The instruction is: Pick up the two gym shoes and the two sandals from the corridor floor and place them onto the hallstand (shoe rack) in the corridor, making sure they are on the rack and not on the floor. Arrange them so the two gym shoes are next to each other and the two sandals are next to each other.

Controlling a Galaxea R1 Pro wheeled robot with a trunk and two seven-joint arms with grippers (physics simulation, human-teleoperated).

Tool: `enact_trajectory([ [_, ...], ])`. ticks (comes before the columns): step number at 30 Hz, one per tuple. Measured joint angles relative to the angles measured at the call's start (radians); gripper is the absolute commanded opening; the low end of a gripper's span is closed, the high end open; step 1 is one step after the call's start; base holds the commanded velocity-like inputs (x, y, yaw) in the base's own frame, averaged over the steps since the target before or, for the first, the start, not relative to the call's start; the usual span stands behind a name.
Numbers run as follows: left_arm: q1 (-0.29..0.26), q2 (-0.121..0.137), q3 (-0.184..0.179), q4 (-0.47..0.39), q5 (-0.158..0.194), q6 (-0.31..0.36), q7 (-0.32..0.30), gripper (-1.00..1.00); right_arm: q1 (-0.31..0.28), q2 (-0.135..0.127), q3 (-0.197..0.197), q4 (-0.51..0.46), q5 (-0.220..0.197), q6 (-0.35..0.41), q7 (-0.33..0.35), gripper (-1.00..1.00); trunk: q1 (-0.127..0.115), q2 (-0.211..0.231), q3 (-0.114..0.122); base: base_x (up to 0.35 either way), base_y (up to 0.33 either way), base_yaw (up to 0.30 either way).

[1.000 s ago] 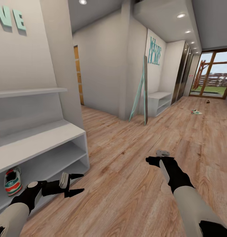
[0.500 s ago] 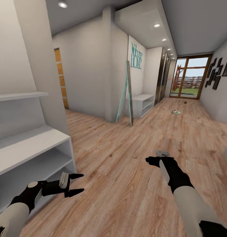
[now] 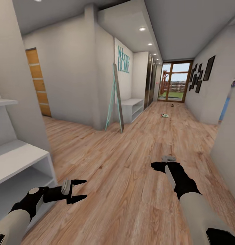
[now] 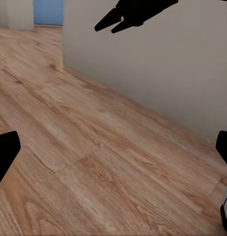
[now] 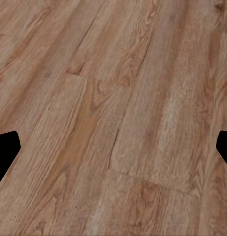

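One gym shoe [image 3: 164,115] lies far down the corridor floor [image 3: 131,170], white with green. Beyond it, near the glass door, a small dark sandal [image 3: 172,104] sits on the planks. The end of the light-grey hallstand [image 3: 18,160] shows at the left edge, with the shelf parts in sight bare. My left gripper [image 3: 81,189] hangs open just off the hallstand's corner, holding nothing, its fingertips [image 4: 5,152] wide apart over bare planks. My right gripper [image 3: 154,166] is open above the mid-floor, empty, and it also appears as dark fingers [image 4: 135,12] in the left wrist view.
A teal-framed mirror [image 3: 115,98] leans on the wall corner beside a small white open-shelf unit [image 3: 132,109]. A wooden door [image 3: 38,81] is at the left. A wall corner [image 3: 229,143] juts in close at the right. The glass door [image 3: 173,81] ends the corridor.
The camera has turned to the right: the hallstand slid toward the left edge and the shoe on its lower shelf left the picture. Both arms keep their pose, grippers still open.
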Motion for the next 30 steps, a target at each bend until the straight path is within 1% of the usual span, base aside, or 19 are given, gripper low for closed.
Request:
enact_trajectory([
  [24,0.0,0.0,0.001,0.0,0.002,0.005,0.009,1.0,0.0,0.0,0.0,-0.001,0.0,0.002,-0.001,1.0,0.0,0.0,0.02,0.347,0.0,-0.291],
  [26,0.0,0.001,0.006,0.0,0.003,0.016,0.046,1.0,0.0,0.0,0.0,-0.001,0.0,0.002,-0.001,1.0,0.0,0.0,0.022,0.348,0.0,-0.291],
  [27,0.0,0.001,0.009,0.0,0.004,0.027,0.079,1.0,0.0,0.0,0.0,-0.001,0.0,0.002,-0.001,1.0,0.0,0.0,0.023,0.348,0.0,-0.291],
  [29,0.0,0.001,0.01,-0.001,0.005,0.042,0.122,1.0,0.0,0.0,0.0,-0.001,0.0,0.002,-0.001,1.0,0.0,0.0,0.025,0.348,0.0,-0.291],
  [30,0.0,0.001,0.011,-0.003,0.007,0.068,0.207,1.0,0.0,0.0,0.0,-0.001,0.0,0.002,-0.001,1.0,0.0,0.0,0.026,0.348,0.0,-0.29],
])
